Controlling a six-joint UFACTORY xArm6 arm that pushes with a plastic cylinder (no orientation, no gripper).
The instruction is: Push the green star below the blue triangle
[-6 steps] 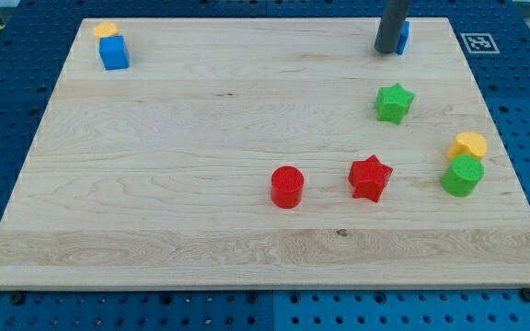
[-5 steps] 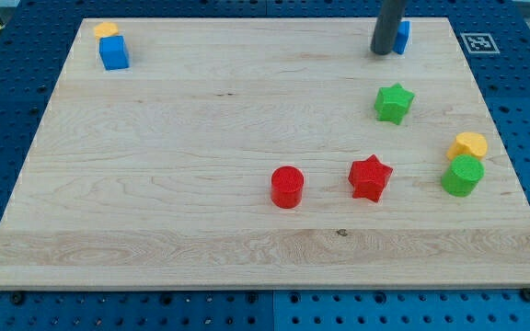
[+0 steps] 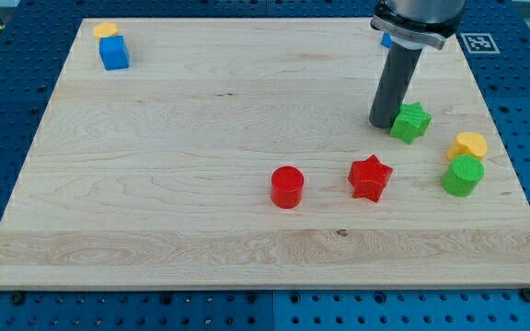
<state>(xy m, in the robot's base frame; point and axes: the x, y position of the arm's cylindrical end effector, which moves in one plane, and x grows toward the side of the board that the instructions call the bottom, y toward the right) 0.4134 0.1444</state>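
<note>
The green star (image 3: 412,121) lies on the wooden board (image 3: 201,184) at the view's right. My tip (image 3: 382,123) stands right against the star's left side. The blue triangle (image 3: 387,40) is mostly hidden behind the arm's lower body near the view's top right; only a small blue bit shows. The star is below it, a little to the right.
A red star (image 3: 370,177) and a red cylinder (image 3: 286,187) lie below my tip. A yellow block (image 3: 468,145) and a green cylinder (image 3: 462,175) sit at the right edge. A blue cube (image 3: 114,52) with a yellow block (image 3: 107,30) behind it is at the top left.
My tip has moved across the board from beside the blue triangle to the green star's left side. The star has shifted right and slightly down. The triangle is now mostly hidden.
</note>
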